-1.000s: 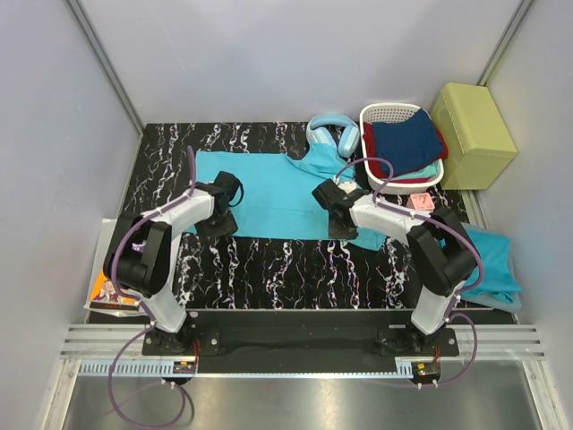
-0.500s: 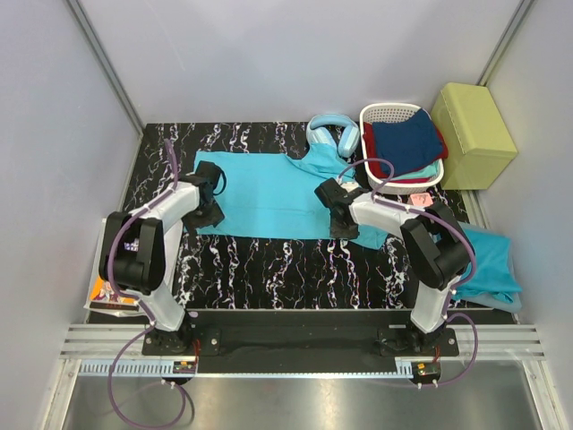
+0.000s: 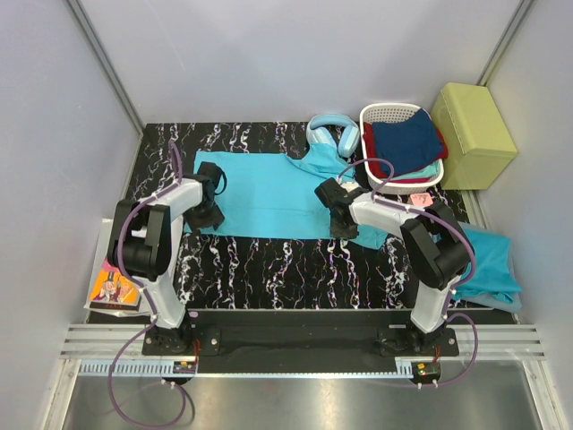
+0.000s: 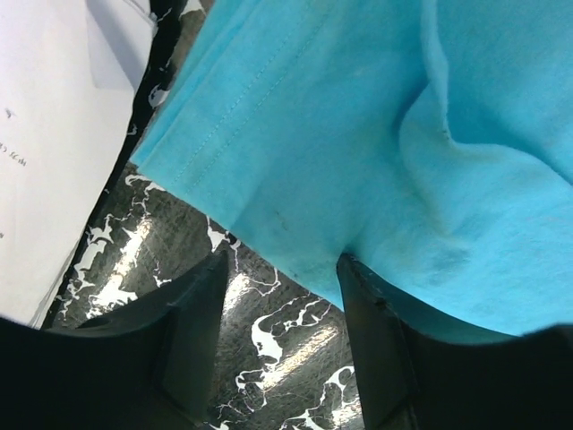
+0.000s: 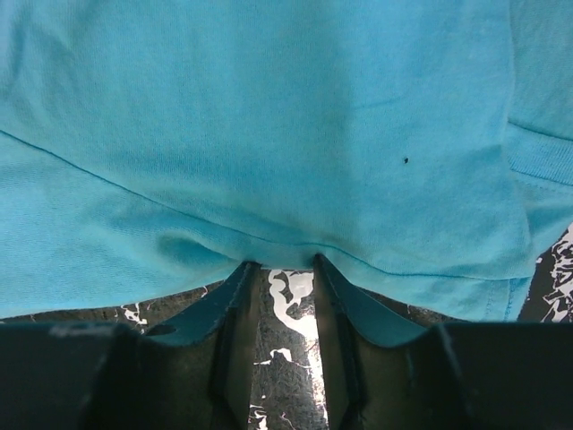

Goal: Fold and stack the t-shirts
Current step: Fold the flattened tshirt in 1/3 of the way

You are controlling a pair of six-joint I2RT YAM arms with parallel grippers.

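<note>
A plain turquoise-blue short-sleeved t-shirt of thin soft cloth (image 3: 269, 193) lies spread flat across the middle of the black surface with white marbling (image 3: 286, 269). Its collar end points toward the upper right of the overhead frame. A second turquoise-blue t-shirt (image 3: 491, 255) lies in a loose heap at the right edge of the frame, partly off the surface and well apart from the first.

The left gripper (image 4: 282, 262) is at the left end of the spread shirt, low over its near corner. Its black fingers (image 4: 199, 313) stand fairly wide apart, with bare marbled surface between them, and the shirt's plain side edge runs across just at their tips. A soft fold rises in the cloth at the upper right of that wrist view. A white sheet of paper (image 4: 54, 134) shows at the left.

The right gripper (image 5: 286, 264) is at the near edge of the same shirt, toward its right end. Its fingers (image 5: 358, 313) are only a narrow way apart, with a strip of surface visible in the gap. The shirt's side edge lies across their tips and puckers slightly to the left of them.

At the top of the overhead frame, pale blue over-ear headphones (image 3: 333, 133) touch the shirt's collar end. Just right of them is a white slotted plastic basket (image 3: 380, 112) holding dark blue and red cloth. A yellow-green boxy stool (image 3: 473, 134) is in the upper right. A small pink object (image 3: 421, 202) lies below the basket. A colourful printed leaflet (image 3: 109, 288) lies at the lower left, off the surface.
</note>
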